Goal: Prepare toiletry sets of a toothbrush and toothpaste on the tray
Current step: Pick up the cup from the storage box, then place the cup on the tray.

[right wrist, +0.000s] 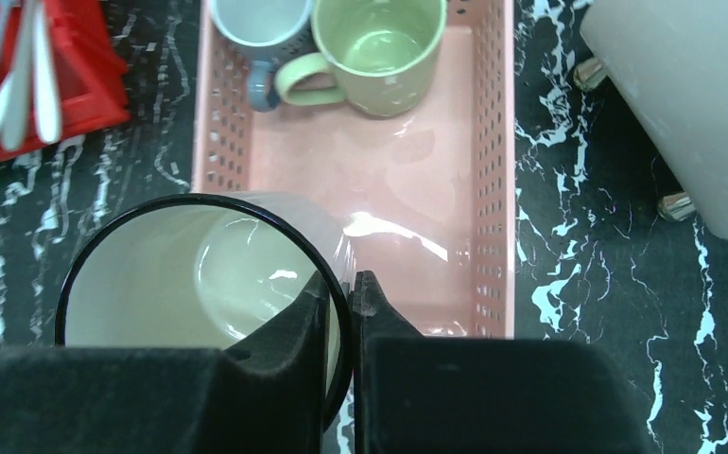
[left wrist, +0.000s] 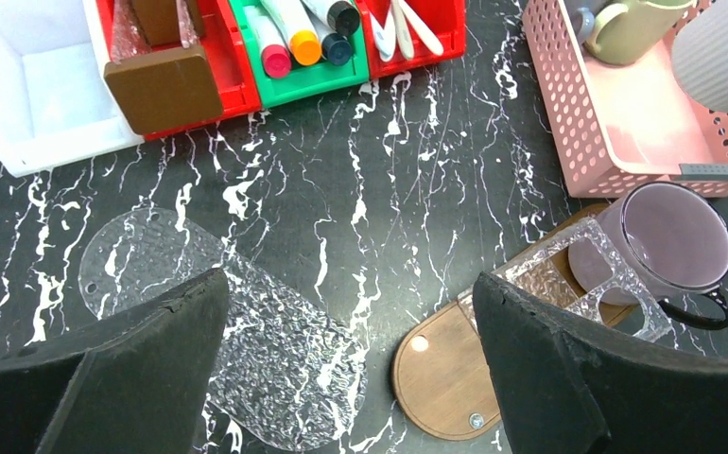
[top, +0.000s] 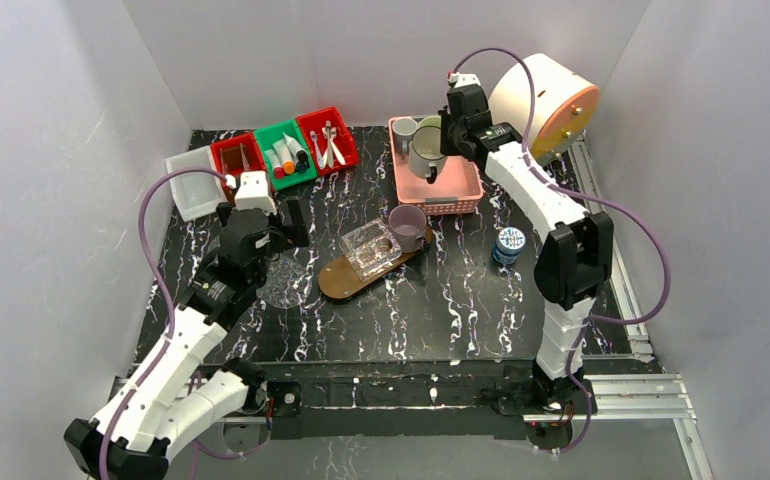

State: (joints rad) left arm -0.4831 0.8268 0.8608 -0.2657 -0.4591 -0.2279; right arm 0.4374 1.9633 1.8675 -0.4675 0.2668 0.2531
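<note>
The right gripper is pinching the wall of a cream mug with a black rim, its jaws standing narrow, one finger inside the rim and one outside. The mug is hanging upright over the near left part of the pink slatted plastic basket; I cannot tell whether it is touching the basket. At the basket's far end a pale green mug and a grey-blue mug are standing side by side.

The left gripper is hovering over the black white-veined desk with its jaws spread wide, holding nothing, partly above a clear dimpled oblong plastic sheet. Just right of the sheet the dark-brown oblong wooden tray is lying on the desk, carrying a clear plastic holder and a purple mug. White coloured-cap tubes are lying in a green bin, and white toothbrushes in the red bin beside it.
</note>
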